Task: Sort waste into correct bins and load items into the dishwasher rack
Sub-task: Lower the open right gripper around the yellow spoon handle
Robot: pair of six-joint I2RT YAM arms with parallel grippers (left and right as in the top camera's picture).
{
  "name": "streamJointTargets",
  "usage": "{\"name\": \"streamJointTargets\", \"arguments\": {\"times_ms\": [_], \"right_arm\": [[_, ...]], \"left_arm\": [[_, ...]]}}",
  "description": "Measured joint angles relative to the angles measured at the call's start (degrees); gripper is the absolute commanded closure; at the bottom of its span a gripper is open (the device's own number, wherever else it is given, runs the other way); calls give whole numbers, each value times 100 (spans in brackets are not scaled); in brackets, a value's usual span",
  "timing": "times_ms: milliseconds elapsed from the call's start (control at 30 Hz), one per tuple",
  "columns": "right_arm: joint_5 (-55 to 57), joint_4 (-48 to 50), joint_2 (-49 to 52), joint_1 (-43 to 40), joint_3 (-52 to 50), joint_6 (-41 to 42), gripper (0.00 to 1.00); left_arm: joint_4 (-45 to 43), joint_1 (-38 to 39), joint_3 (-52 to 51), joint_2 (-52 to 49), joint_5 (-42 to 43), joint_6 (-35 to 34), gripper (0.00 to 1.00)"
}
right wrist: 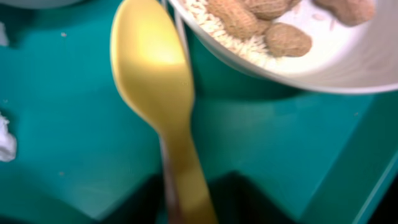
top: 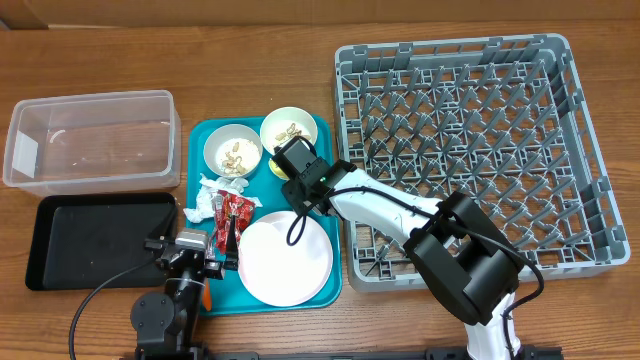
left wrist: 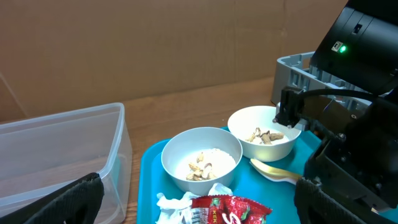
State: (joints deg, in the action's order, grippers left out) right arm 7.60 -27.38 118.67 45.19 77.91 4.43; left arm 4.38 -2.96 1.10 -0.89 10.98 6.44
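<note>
**Tabletop at the spoon pick-up, left to right.** On the wooden surface (top: pixel 120 50) stand a clear, smooth-walled tub (top: pixel 90 135) and, nearer, a shallow matte black tray (top: pixel 95 235); neither holds any visible waste. The left claw (left wrist: pixel 199 193) is spread wide and holds nothing, hovering over the near left edge of the teal tray (top: pixel 228 292). Just ahead of it lie a glossy, crinkled red wrapper (left wrist: pixel 230 208) and crumpled white paper (left wrist: pixel 174 204).

Behind these, the left bowl (left wrist: pixel 201 152) and right bowl (left wrist: pixel 249 118) are round, white and glazed, and both contain beige nuts (right wrist: pixel 286 38). The spoon (right wrist: pixel 152 68), pale yellow slick plastic, lies on the teal tray just beside the right bowl. Its handle runs back between the fingers of the right claw (top: pixel 285 168), but blur makes it impossible to tell whether they have clamped it. The flat round plate (top: pixel 285 258) sits nearer, and the grey pegged lattice rack (top: pixel 470 150) at far right is unloaded.

**Hazards (judged):**
- The smooth, tapering handle may twist or slip in a narrow pinch.
- A lift this close to the right bowl's rim could nudge it and spill nuts.
- Both arms crowd one small tray, so they risk contact.
</note>
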Motion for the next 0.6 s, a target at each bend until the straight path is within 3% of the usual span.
{"name": "streamJointTargets", "arguments": {"times_ms": [167,233,333,400,600], "right_arm": [[125,-9,0,2,0,-2,49],[184,-11,0,2,0,-20,61],[232,-15,0,2,0,2,64],[245,-17,0,0,0,-2,73],[219,-31,0,7,0,-2,72]], "left_arm": [[2,0,0,0,0,0,0],[0,0,0,0,0,0,0],[0,0,0,0,0,0,0],[0,0,0,0,0,0,0],[0,0,0,0,0,0,0]]}}
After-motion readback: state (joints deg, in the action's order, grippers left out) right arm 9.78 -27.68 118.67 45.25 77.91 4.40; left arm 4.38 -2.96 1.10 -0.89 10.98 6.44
